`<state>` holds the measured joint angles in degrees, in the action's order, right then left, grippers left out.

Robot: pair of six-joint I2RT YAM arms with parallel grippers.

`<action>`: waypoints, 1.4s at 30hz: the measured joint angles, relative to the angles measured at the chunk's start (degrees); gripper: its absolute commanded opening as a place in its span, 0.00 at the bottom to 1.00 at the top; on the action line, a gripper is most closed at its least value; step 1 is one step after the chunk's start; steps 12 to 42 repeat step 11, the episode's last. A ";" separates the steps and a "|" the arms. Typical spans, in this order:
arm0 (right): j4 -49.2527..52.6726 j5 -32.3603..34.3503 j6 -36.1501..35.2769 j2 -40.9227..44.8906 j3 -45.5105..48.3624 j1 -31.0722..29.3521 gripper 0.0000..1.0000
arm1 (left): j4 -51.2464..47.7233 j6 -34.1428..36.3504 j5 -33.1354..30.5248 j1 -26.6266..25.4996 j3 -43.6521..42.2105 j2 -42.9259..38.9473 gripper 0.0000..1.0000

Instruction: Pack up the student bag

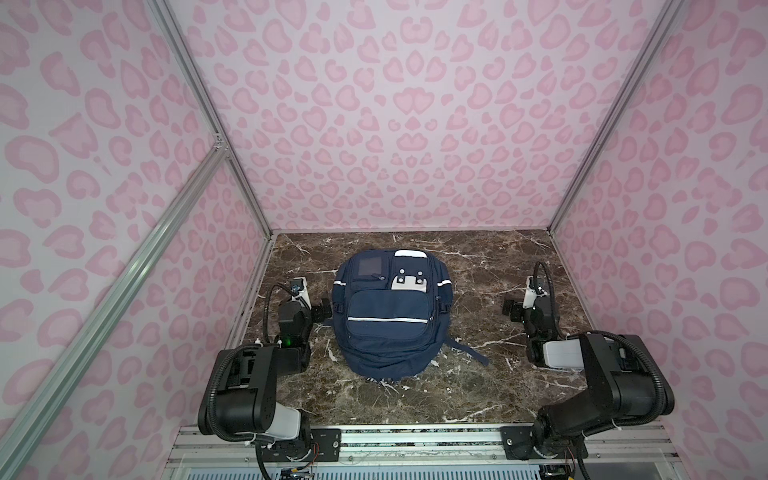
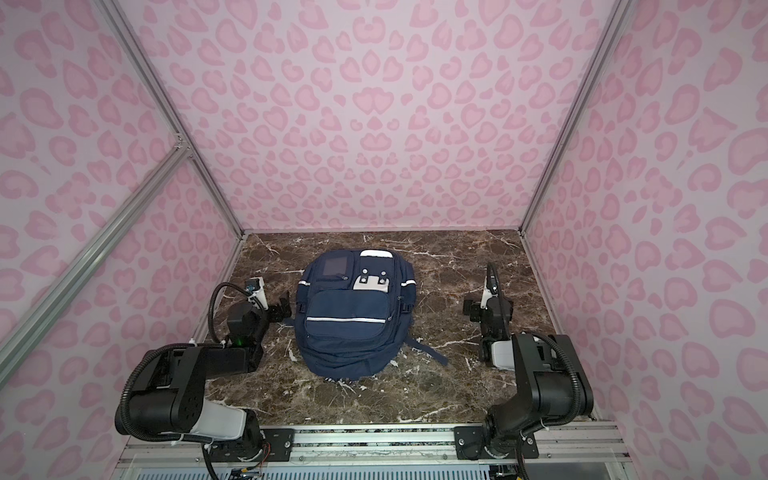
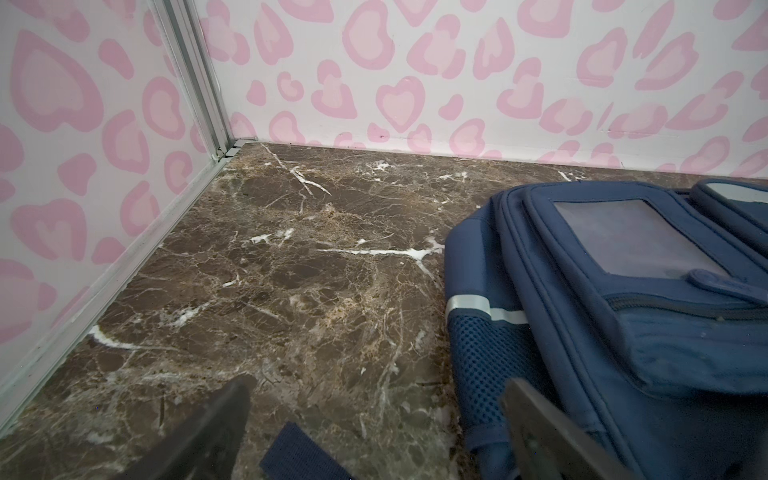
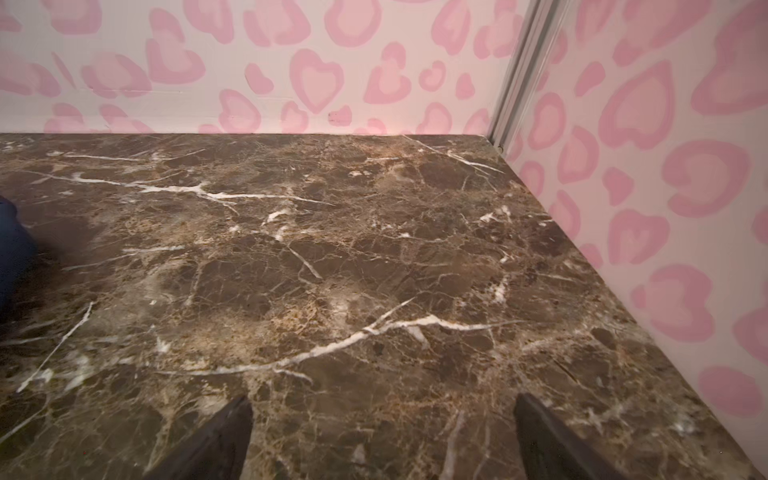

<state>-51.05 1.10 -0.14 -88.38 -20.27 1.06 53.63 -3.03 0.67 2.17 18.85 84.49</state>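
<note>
The student bag [image 1: 388, 316] [image 2: 351, 320], navy blue with white stripes and patches, lies flat on its back in the middle of the marble table, front pockets up; no opening shows. My left gripper [image 1: 324, 309] [image 2: 284, 309] hovers open just off the bag's left side. In the left wrist view the left gripper [image 3: 376, 388] has bare marble and a loose navy strap [image 3: 299, 453] between its fingers, with the bag [image 3: 623, 311] beside one finger. My right gripper [image 1: 509, 309] [image 2: 469, 309] [image 4: 382, 403] stands open over bare marble, well to the right of the bag [image 4: 10, 249].
The brown marble tabletop [image 1: 478, 395] is enclosed by pink heart-patterned walls [image 1: 395, 124] on three sides, with aluminium posts [image 1: 557, 216] at the back corners. A metal rail [image 1: 415, 440] carrying both arm bases runs along the front edge. A bag strap [image 1: 469, 351] trails to the right.
</note>
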 measured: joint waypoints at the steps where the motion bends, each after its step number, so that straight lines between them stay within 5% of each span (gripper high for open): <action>1: -0.20 -0.70 -0.04 0.02 -0.15 -0.33 1.00 | 0.02 0.02 0.00 0.00 0.00 0.00 0.98; 42: -0.35 -0.92 0.63 0.07 -0.24 -0.31 1.00 | -0.44 0.00 0.00 0.00 0.63 0.20 0.98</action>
